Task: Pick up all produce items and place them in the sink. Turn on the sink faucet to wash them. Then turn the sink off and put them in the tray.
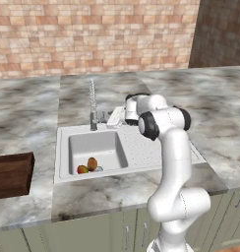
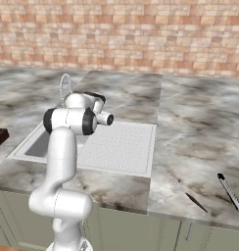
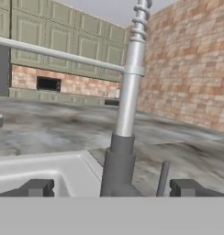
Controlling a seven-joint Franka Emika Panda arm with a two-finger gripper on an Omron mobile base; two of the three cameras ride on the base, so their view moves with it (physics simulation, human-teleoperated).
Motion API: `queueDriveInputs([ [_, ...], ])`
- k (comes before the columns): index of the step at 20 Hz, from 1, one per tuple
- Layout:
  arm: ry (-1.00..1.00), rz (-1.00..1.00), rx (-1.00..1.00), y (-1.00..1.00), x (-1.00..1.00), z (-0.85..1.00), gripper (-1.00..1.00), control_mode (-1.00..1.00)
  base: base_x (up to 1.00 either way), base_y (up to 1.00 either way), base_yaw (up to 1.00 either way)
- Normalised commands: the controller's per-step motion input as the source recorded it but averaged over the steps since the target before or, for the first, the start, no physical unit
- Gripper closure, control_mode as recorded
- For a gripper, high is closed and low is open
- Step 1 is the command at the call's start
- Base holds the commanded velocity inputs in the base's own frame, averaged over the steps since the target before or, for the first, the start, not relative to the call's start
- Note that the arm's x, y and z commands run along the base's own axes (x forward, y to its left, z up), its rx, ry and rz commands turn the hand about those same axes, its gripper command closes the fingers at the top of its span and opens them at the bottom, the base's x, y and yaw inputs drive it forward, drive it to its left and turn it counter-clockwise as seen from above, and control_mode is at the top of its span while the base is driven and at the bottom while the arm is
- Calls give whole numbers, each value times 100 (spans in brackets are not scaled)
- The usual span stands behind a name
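The gripper (image 3: 111,188) stands with its jaws wide apart and empty, straddling the base of the sink faucet (image 3: 127,98), whose slim lever (image 3: 163,178) rises just beside the column. That lever looks stiff, smooth and thin, so it likely wants a sideways push near its tip, not a pinch. Beyond the faucet, both produce items (image 1: 87,166) lie together in the sink (image 1: 100,129) basin, and the tray (image 1: 13,173) sits well apart from it.

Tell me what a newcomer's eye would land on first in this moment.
The white arm bends over the sink, its open gripper level with the base of the tall chrome faucet, the faucet's column standing between the two fingertips. Two small produce items lie side by side at the front of the basin: a brown oval and a red-and-yellow-green fruit. A dark wooden tray sits on the counter left of the sink.
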Motion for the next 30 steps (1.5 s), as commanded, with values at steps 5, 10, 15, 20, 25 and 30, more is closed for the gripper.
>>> queueDriveInputs([
  [5,0,0,0,19,26,-5,-100,-100,0,0,0],
  [10,0,0,0,4,35,-10,-100,-100,0,0,0],
  [15,0,0,0,3,34,-6,-100,-100,0,0,0],
  [20,0,0,0,8,28,-2,-100,-100,0,0,0],
  [25,0,1,0,8,16,-7,-100,-100,0,0,0],
  [30,0,0,0,10,12,-9,100,-100,0,0,0],
])
